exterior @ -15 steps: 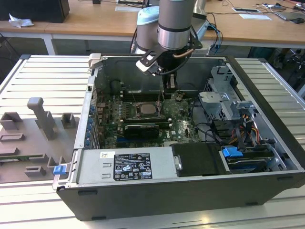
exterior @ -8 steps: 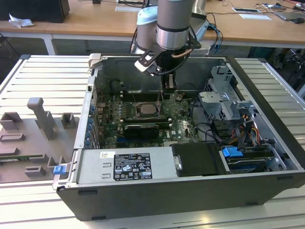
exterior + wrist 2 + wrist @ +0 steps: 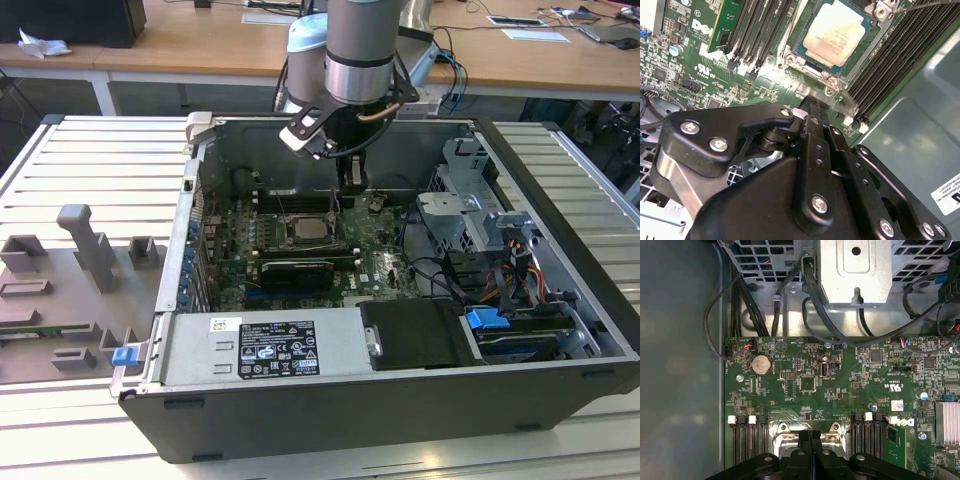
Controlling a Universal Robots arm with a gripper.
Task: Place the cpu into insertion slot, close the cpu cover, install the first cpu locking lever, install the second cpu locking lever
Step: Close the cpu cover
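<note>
Gripper (image 3: 809, 106), fingers pressed together and empty, hangs beside a thin locking lever (image 3: 845, 104) near the cpu (image 3: 832, 34), seated with its cover (image 3: 860, 50) still open. A misaimed push could slip and scrape the motherboard (image 3: 715, 70).

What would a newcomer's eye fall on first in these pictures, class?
In the exterior view, the open computer case lies on a slatted table, with the robot arm reaching down into it. In the second wrist view, the silver-topped cpu sits in the insertion slot, and the black gripper hovers just beside it, jaws closed.
</note>
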